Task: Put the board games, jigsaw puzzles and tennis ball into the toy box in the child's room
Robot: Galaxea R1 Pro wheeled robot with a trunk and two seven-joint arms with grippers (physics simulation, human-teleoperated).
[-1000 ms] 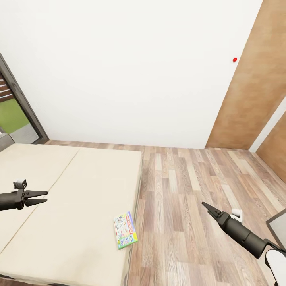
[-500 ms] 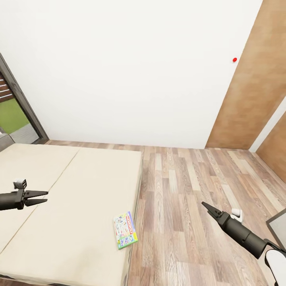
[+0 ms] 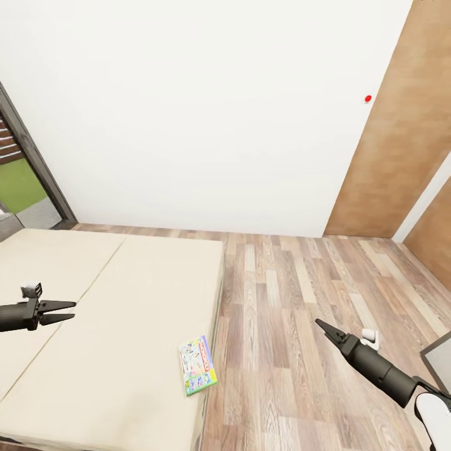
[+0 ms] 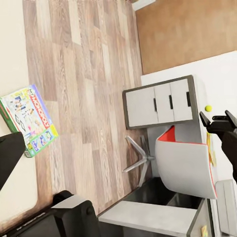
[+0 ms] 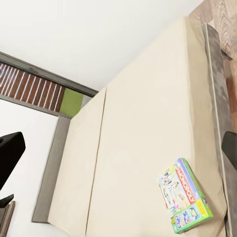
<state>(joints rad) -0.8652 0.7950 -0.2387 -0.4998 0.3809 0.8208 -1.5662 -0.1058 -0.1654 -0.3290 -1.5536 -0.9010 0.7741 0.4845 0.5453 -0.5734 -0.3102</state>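
— While working from the near end outward: where to find the board game point(image 3: 198, 366)?

— Flat on the bed point(image 3: 125, 294), printed face up, hard by the mattress's floor-side edge. Sits between the two arms and closer to the robot than either.

— And reaching it from the left gripper point(image 3: 64, 310)?

— Means going right and back toward the robot, across bare mattress. Fingers spread, nothing between them.

— From the right gripper point(image 3: 327, 329)?

— Hangs over the wood floor point(image 3: 282, 300) just off the bed's side, so means going left and back. Looks like a single point from the head camera, yet shows fingers well apart in the right wrist view, and empty. Seems about as near as the left.

— Long axis?

— Runs away from the robot, roughly along the bed edge, slightly skewed, with the title strip down one long side. Probably calls for closing across the short width, coming in from the open edge.
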